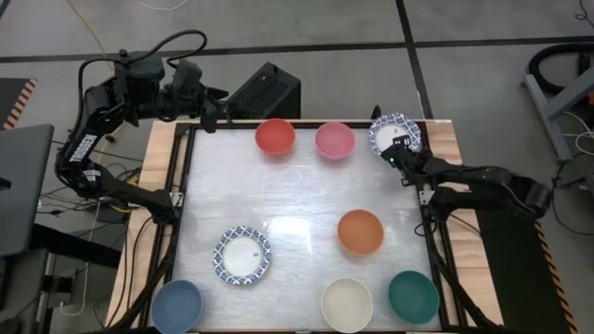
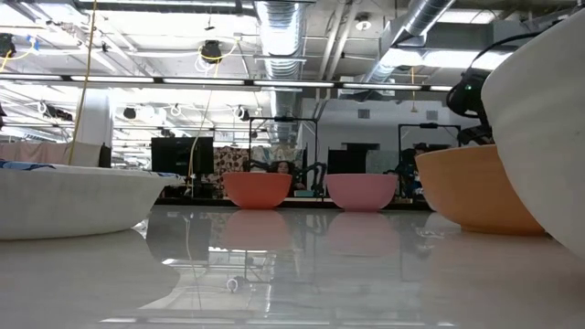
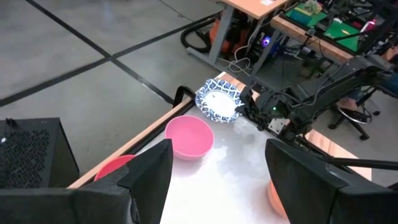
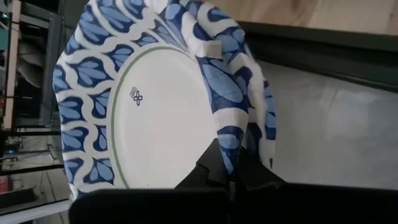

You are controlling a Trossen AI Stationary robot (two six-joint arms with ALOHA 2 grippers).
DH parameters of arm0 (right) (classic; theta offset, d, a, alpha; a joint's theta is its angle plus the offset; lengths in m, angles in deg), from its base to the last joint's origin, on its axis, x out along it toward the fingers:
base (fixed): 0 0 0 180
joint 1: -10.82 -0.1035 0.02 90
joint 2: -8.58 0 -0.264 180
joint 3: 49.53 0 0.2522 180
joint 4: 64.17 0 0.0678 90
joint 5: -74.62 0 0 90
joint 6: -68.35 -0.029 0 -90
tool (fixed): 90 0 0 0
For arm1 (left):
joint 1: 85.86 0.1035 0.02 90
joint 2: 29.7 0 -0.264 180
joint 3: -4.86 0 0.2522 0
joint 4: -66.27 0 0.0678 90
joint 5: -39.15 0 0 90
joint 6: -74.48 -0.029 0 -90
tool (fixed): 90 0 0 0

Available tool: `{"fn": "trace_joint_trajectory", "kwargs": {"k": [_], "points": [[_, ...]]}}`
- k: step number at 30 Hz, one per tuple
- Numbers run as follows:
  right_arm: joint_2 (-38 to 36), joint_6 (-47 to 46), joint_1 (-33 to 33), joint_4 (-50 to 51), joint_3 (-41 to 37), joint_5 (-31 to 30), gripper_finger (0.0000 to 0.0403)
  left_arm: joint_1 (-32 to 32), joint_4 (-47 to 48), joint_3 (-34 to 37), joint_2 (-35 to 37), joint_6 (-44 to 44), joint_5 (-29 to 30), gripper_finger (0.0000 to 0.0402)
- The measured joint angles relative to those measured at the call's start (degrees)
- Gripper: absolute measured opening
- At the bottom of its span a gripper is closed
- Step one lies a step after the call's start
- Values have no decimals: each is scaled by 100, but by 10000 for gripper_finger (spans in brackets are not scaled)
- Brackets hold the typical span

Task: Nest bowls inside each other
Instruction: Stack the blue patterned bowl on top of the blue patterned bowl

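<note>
A white plate with a blue patterned rim (image 1: 393, 134) is tilted over the table's far right corner, and my right gripper (image 1: 399, 154) is shut on it. Along the far edge stand a red bowl (image 1: 275, 136) and a pink bowl (image 1: 334, 140). An orange bowl (image 1: 360, 232) sits right of centre, and a second blue-patterned plate (image 1: 243, 255) sits at the near left. Blue (image 1: 176, 306), cream (image 1: 346, 304) and teal (image 1: 413, 296) bowls line the near edge. My left gripper (image 3: 217, 180) hangs open, high above the table's far left corner. My right gripper pinches the patterned plate's rim (image 4: 231, 144) between its two fingers, at the side nearest the arm, one finger on the inner face and one on the outer. The fingers come slanting down from the table's right. The plate is tilted, its hollow toward the table's left; I cannot tell whether its lower edge touches the table.
The table has a dark raised frame (image 1: 186, 176) around a glossy white top. A black box (image 1: 264, 91) stands behind the far edge. Free room lies in the table's middle, between the far row and the orange bowl.
</note>
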Motion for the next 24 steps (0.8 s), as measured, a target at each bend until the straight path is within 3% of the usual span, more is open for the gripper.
{"fn": "trace_joint_trajectory", "kwargs": {"k": [7, 24], "points": [[39, 0, 0, -17, 0, 21, 14, 1, 2, 0, 0, 0, 0, 245], [27, 9, 0, -30, 2, 17, 120, 0, 37, 0, 0, -2, -2, 245]]}}
